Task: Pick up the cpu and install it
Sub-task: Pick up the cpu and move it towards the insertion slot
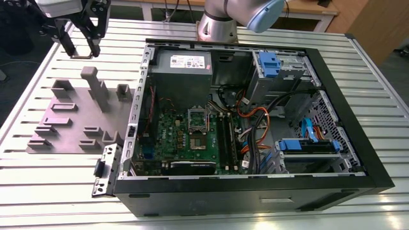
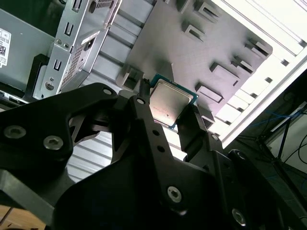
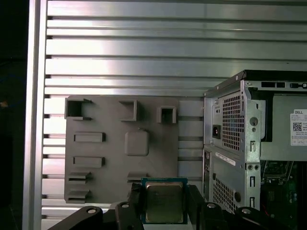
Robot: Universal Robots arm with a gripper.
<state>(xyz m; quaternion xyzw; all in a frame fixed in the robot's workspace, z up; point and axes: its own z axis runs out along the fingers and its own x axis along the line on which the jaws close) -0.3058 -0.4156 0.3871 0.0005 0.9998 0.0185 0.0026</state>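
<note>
The cpu (image 3: 164, 202), a small square chip with a silver top and a thin dark green rim, sits between the black fingers of my gripper (image 3: 164, 199), which is shut on its two opposite edges. In the second wrist view the cpu (image 2: 171, 99) is held the same way in the gripper (image 2: 170, 104), above the grey fixture plate (image 2: 192, 43). In the exterior view the gripper (image 1: 81, 47) hangs high over the table's far corner at the exterior view's left, beyond the fixture plate (image 1: 70, 120) and to the left of the open computer case (image 1: 345, 96). The silver socket frame (image 1: 198, 120) lies on the green motherboard inside the case.
The fixture plate (image 3: 120, 143) carries several raised holders and posts. The case's rear wall (image 3: 230, 134) stands beside it. Inside the case are a grey power supply (image 1: 182, 67), blue drive brackets (image 1: 271, 62) and bundles of cables (image 1: 255, 124). The arm's base (image 1: 221, 24) stands behind the case.
</note>
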